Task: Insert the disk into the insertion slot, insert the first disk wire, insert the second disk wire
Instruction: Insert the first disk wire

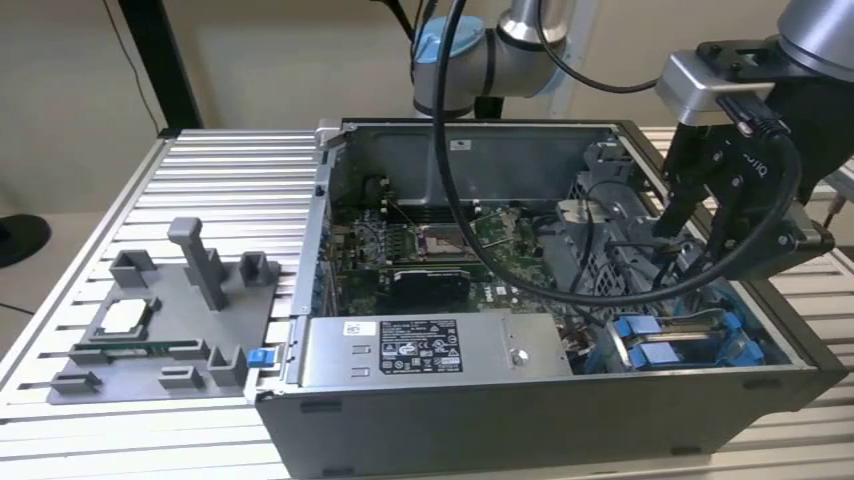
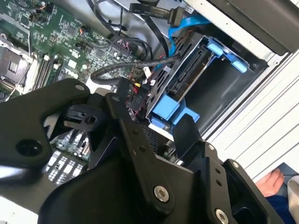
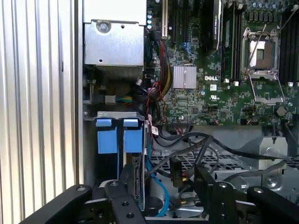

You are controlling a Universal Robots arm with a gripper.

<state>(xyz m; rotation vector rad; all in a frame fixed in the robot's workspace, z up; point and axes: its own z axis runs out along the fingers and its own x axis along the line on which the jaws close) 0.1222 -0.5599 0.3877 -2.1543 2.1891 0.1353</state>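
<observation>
The disk (image 2: 189,77) sits edge-on in the insertion slot (image 2: 219,88) of the drive cage, at the case's front corner on the exterior view's right. Its blue frame tabs (image 3: 133,140) stick out of the cage, and the blue frame (image 1: 667,345) is also visible in the exterior view. My gripper (image 1: 694,245) hangs inside the case just above the cage, open. A black wire connector (image 2: 138,98) with red and yellow leads lies between the fingers (image 3: 205,186), close to one of them. A light blue data wire (image 3: 156,182) curls beside the disk.
The grey labelled power-supply box (image 1: 414,350) fills the case's near side. The motherboard (image 3: 224,93) with loose black cables (image 3: 219,144) lies past the cage. A grey fixture tray (image 1: 147,330) stands on the slatted table. A person's hand (image 2: 271,182) is outside the case.
</observation>
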